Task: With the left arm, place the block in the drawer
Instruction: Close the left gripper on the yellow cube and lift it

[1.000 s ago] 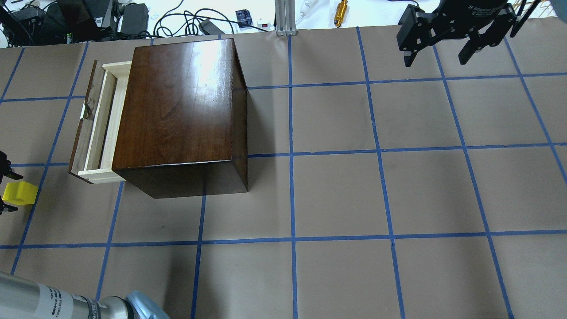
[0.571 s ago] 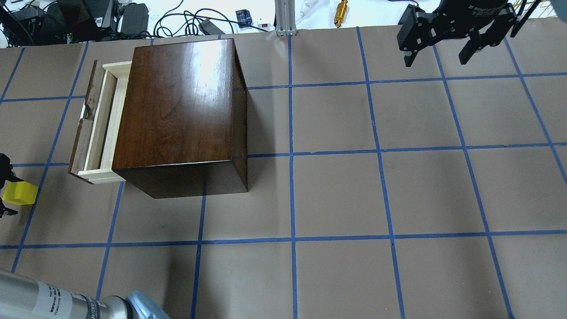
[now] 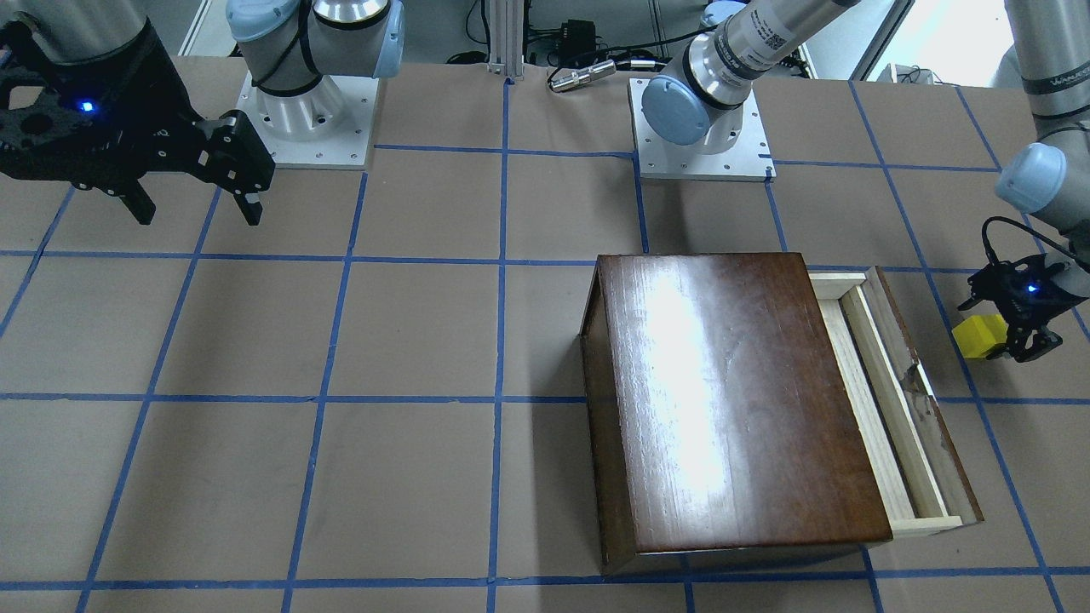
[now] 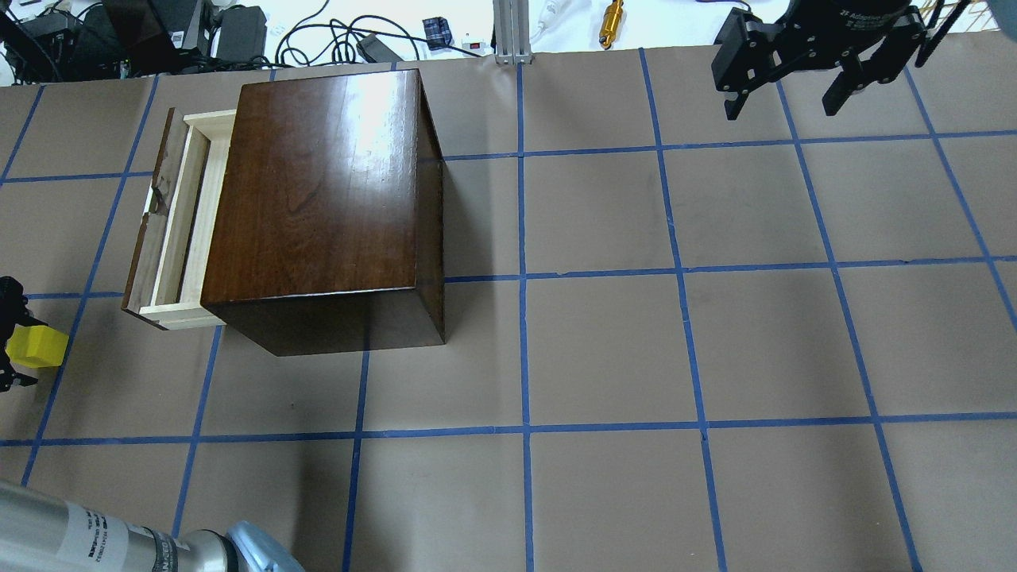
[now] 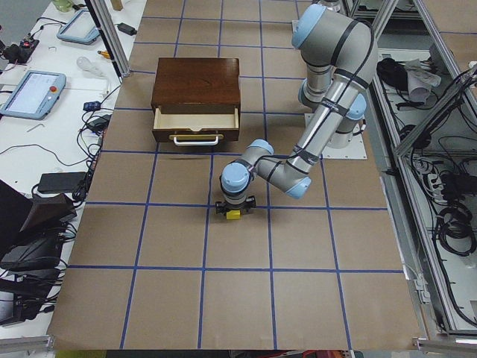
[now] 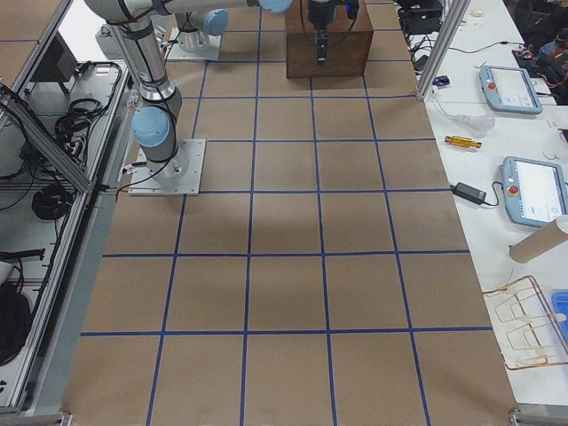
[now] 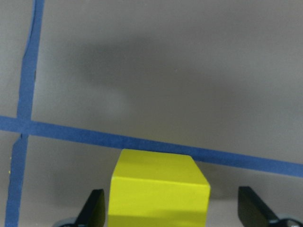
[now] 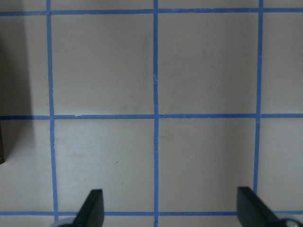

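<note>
The yellow block (image 4: 36,348) sits on the brown table paper at the far left edge, also seen in the front view (image 3: 979,336) and the left wrist view (image 7: 158,189). My left gripper (image 3: 998,330) is open and straddles it. In the left wrist view one finger (image 7: 94,210) is right against the block and the other (image 7: 253,210) stands well apart. The drawer (image 4: 179,214) is pulled part way out of the dark wooden cabinet (image 4: 318,191) and looks empty. My right gripper (image 4: 780,111) is open and empty, high over the far right of the table.
The cabinet stands on the table's left half, its drawer opening toward the block, about one grid square away. Blue tape lines cross the paper. Cables, a small gold tool (image 4: 612,22) and an aluminium post (image 4: 508,32) lie beyond the far edge.
The left gripper's fingers have shifted slightly around the block at the view's left edge. The block, the drawer and the right arm have barely moved.
</note>
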`<state>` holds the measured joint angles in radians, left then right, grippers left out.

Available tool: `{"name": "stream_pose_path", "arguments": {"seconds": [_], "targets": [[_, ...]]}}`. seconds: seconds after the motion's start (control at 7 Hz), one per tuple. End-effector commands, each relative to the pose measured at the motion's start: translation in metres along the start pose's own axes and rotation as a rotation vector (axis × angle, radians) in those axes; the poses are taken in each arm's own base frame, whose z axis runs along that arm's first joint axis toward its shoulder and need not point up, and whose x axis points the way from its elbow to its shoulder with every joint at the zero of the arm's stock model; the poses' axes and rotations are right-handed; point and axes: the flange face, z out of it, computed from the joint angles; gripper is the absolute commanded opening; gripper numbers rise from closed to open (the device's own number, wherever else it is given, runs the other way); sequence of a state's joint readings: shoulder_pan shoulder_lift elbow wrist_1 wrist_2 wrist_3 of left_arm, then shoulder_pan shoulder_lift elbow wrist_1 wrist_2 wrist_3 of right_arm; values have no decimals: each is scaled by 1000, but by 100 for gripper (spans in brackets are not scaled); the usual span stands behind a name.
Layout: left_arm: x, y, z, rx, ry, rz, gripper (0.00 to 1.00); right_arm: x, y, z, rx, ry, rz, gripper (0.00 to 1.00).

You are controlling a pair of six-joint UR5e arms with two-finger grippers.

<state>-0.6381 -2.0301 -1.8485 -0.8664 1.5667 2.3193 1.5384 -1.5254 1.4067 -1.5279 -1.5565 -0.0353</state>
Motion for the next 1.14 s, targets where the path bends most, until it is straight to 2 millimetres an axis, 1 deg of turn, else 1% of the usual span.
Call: {"name": "stream_pose_path", "arguments": {"seconds": [0.0,0.14,0.29,0.43,0.57,0.71,0.86,1.0], "targets": [[0,0,0,-2,-3,3,63,0,0,0,-1,-1,0,100],[-1,0,0,-3,-6,3,50,0,0,0,1,1,0,100],[-1,1,-1,-5,-13,3,26,0,0,0,1,1,0,100],[-2,1,-3,-13,-22,2,12,0,0,0,-1,0,0,100],[-3,2,-5,-18,-27,2,7,0,0,0,1,-1,0,100],[-3,2,-8,-23,-32,6,3,1,0,0,1,-1,1,100],[-3,0,-20,-36,-48,16,0,0,0,0,1,-1,0,100],[-5,0,-32,-52,-63,19,0,0,0,0,-1,-1,0,100]]}}
